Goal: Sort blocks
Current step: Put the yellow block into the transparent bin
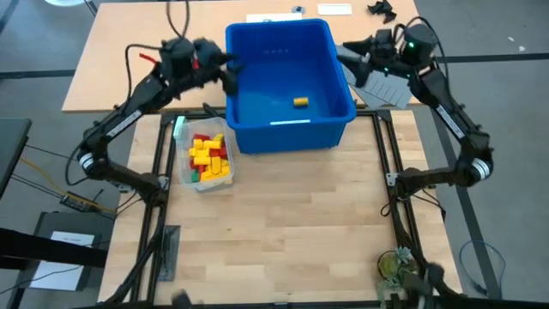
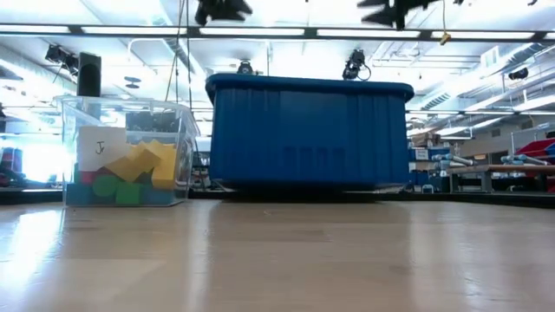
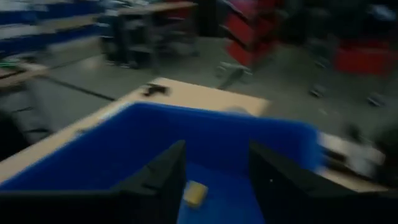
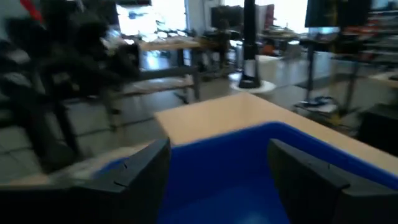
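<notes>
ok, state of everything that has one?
Blue bin: upright, open, one yellow block inside.
Clear tub: upright, lidless, holding a pile of blocks.
Left pincer: open, empty, over the bin's rim.
Right pincer: open, empty, at the opposite rim.

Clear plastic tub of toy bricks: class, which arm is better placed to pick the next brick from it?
Probably the left: the left tool, open, hangs at the large blue plastic bin's side nearer the clear plastic tub; the right tool is across the bin.
</notes>
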`<state>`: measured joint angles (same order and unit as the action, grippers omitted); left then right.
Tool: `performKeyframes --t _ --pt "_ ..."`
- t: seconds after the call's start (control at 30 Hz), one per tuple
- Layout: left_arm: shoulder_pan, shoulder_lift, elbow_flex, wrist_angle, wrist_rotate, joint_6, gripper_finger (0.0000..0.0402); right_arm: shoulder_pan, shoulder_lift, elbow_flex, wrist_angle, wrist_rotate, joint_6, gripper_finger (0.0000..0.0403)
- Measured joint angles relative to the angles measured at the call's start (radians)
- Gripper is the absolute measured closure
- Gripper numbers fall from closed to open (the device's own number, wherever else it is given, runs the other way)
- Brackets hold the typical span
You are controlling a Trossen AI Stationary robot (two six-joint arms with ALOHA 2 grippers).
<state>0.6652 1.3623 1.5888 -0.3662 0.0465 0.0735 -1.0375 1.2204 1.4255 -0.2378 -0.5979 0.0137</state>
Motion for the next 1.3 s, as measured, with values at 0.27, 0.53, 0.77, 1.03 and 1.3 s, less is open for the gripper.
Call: performKeyframes --t 0.27,0.53,0.77,1.03,1.3 --pt "-0.298 -0.051 -0.037 -0.079 -0.082 0.032 0.0349 0.116 -0.123 -0.001 -0.158 -0.024 0.119 0.0179" --pt "-0.537 -0.072 -0.208 0.048 -0.203 0.027 0.039 0.274 -0.309 -0.174 -0.297 0.052 0.034 0.033" --pt "-0.612 -0.204 -0.458 0.26 -0.23 -0.029 0.0395 0.345 -0.536 -0.469 -0.111 0.071 0.094 0.0389" --pt "-0.649 -0.391 -0.707 0.365 -0.302 -0.158 0.0394 0.397 -0.66 -0.681 0.036 0.128 0.152 0.04" --pt "-0.677 -0.473 -0.789 0.425 -0.368 -0.178 0.0394 0.427 -0.67 -0.749 0.133 0.161 0.169 0.0401"
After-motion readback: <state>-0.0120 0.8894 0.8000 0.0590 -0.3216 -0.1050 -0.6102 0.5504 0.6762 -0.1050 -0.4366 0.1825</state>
